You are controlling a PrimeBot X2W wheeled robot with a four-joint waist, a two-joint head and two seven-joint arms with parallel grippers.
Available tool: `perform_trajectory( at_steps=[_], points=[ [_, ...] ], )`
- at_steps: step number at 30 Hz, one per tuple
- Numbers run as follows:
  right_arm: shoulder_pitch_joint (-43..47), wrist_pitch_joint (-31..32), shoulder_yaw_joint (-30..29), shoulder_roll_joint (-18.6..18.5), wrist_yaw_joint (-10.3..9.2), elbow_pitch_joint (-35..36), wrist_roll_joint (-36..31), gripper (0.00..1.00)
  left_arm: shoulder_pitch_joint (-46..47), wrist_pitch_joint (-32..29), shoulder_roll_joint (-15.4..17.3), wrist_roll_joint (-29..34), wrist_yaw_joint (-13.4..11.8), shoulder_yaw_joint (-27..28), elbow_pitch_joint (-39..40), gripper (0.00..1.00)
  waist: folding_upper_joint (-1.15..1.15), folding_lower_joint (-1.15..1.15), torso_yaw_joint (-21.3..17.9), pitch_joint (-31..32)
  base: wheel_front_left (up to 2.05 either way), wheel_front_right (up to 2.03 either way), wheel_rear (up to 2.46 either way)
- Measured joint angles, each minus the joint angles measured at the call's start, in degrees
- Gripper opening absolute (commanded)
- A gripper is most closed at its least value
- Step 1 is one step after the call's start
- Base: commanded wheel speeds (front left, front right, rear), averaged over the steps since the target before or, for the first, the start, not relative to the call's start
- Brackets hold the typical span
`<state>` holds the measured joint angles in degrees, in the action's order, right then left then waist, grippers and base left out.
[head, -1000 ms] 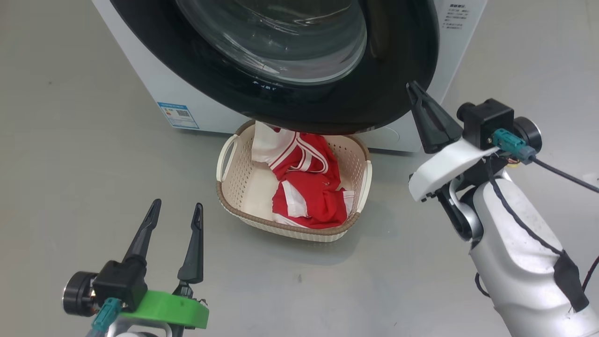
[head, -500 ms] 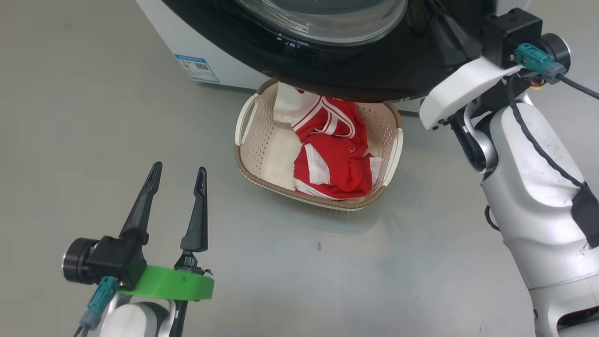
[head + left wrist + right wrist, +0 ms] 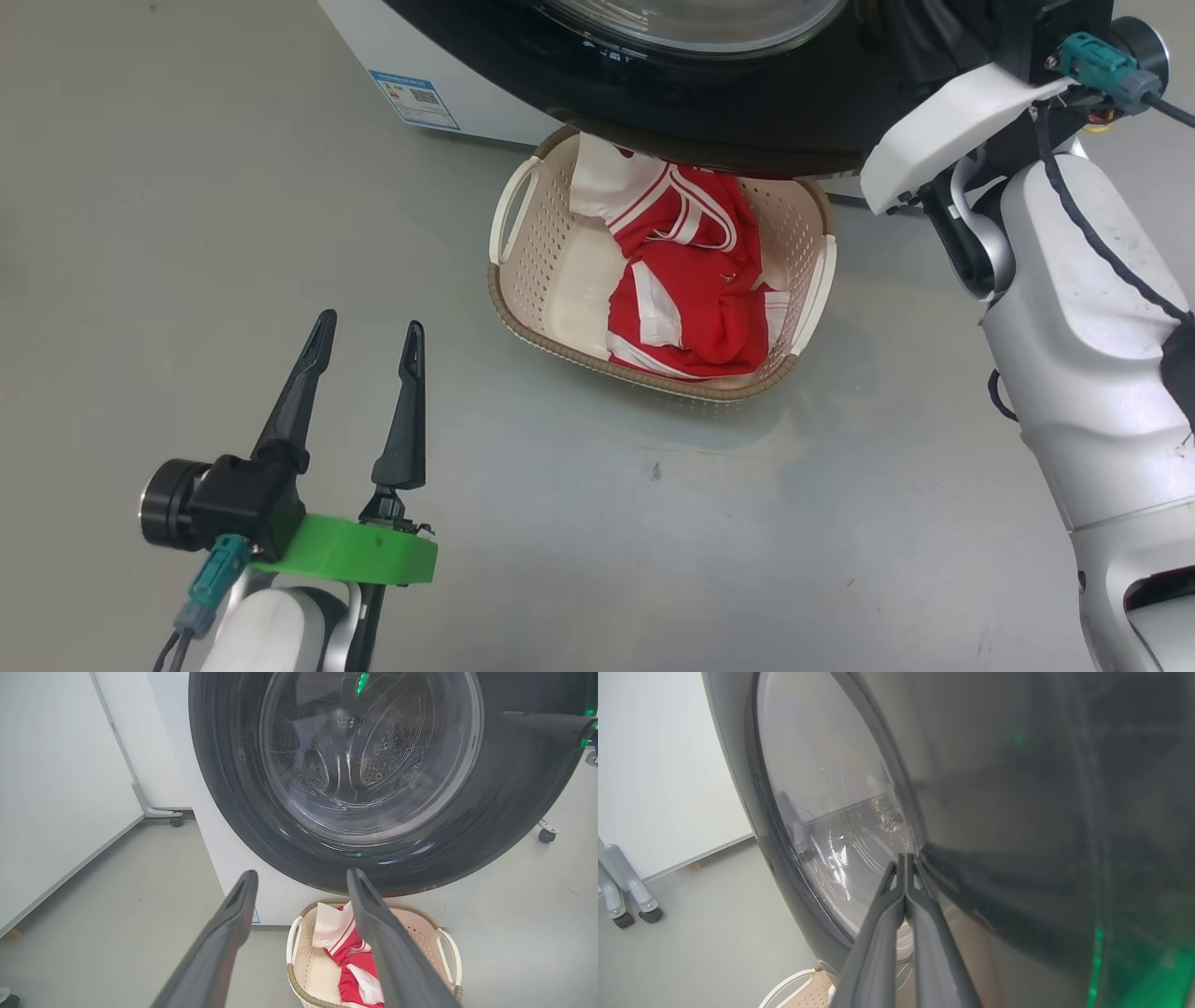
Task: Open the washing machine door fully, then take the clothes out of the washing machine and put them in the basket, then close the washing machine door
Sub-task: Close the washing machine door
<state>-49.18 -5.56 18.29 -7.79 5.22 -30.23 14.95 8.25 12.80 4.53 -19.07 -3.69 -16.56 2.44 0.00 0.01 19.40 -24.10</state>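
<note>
The washing machine door (image 3: pixel 747 112), glossy black with a clear glass window (image 3: pixel 364 756), faces me on the white washing machine (image 3: pixel 373 47) and overhangs the basket's far end. The cream basket (image 3: pixel 523 308) stands on the floor below it. Red and white clothes (image 3: pixel 691 289) lie bundled inside it. My right gripper (image 3: pixel 903 858) is shut, empty, tips pressed on the door's black ring beside the glass; one of its fingers (image 3: pixel 537 721) shows across the door. My left gripper (image 3: pixel 370 323) hovers open and empty over the floor, left of and nearer than the basket.
A blue label (image 3: pixel 415 98) sits low on the washer's front. Wheeled stand legs (image 3: pixel 159 812) stand by the white wall to the left, and a caster (image 3: pixel 544 833) stands to the right. Grey floor (image 3: pixel 653 523) spreads around the basket.
The head view has shifted. My right gripper, still shut, has gone from the door's right edge onto its black face. The left gripper stays open where it was.
</note>
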Motion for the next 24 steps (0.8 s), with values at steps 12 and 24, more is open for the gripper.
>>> perform_trajectory(
  at_steps=[12,24],
  points=[
    [-6.41,-0.38,-3.09,-2.78,-0.31,-3.97,-0.01,0.00,1.20,0.45,-0.49,0.00,0.46,-0.76,-0.96,1.00,0.00,0.00,1.60,-1.21,0.00,0.00,0.00],
    [-10.98,-2.52,-4.85,-4.23,-0.43,-7.47,0.09,0.00,2.32,0.96,-1.23,-0.08,0.46,-0.76,-1.98,1.00,0.00,0.00,3.61,-3.23,0.00,0.00,0.00]
  ],
)
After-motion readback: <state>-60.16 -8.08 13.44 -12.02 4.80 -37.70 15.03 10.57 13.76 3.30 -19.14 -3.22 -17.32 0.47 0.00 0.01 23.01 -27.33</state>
